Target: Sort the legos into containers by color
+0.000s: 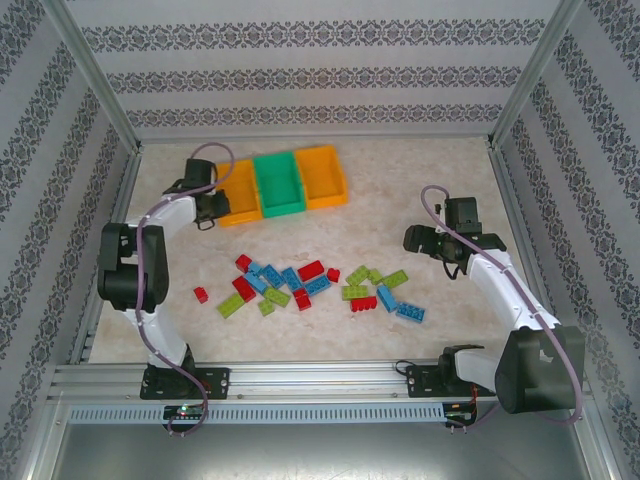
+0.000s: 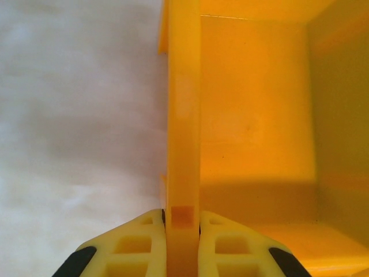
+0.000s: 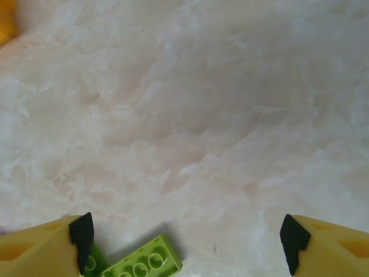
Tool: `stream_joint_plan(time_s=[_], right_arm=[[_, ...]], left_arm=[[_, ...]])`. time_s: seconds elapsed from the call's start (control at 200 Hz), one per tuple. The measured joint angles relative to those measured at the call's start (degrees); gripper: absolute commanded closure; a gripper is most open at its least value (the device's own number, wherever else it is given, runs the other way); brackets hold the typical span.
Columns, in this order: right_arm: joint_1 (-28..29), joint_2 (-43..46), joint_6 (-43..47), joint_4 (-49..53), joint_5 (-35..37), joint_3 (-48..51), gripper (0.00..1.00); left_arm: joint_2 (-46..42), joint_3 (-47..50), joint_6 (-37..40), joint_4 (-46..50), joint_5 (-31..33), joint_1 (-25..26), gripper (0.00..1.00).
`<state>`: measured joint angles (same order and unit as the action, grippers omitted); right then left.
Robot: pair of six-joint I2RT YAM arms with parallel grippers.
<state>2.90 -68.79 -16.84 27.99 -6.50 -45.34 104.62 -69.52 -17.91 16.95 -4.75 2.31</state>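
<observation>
Three joined containers (image 1: 283,186) at the far edge of the table (image 1: 430,170) were held by one wall
The wall of the left orange bin (image 2: 183,115) was pinched by the left gripper (image 2: 183,222), so the row could be dragged or tipped by any pull. The right gripper (image 3: 187,239) was spread over bare table near a lime brick (image 3: 147,264); the legos (image 1: 300,282) were scattered mid-table, well apart from the bins, with bare room between

Containers (image 1: 279,185): orange, green, orange. Legos (image 1: 316,285): red, blue, lime. Table (image 1: 400,190): pale marbled.

left gripper (image 2: 183,222) pinched tight on the orange bin (image 2: 183,115) wall, right gripper (image 3: 187,236) hovering low, jaws wide apart
</observation>
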Motion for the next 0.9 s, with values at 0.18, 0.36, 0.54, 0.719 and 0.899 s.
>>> stream_joint_plan(time_s=[0.18,0.36,0.54,0.719,0.899], right_arm=[[0.4,0.0,-0.5,0.8,-0.1,0.0,0.14],[2.3,0.0,-1.5,3.9,-0.7,0.0,0.14],[6.4,-0.6,-3.3,7.1,-0.7,0.0,0.14],[12.5,-1.0,-5.1,7.0,-0.7,0.6,0.15],[19.6,-3.1,-3.0,6.3,0.2,0.5,0.28]], left_arm=[[-0.1,0.1,-0.2,0.0,-0.7,6.7,0.92],[-0.1,0.1,-1.4,0.0,-1.0,8.4,0.92],[-0.6,1.7,-2.7,-2.3,0.4,10.6,0.9],[-3.1,5.0,-3.5,-3.5,0.5,13.2,0.85],[-4.0,6.1,-4.0,-3.2,0.4,13.7,0.68]])
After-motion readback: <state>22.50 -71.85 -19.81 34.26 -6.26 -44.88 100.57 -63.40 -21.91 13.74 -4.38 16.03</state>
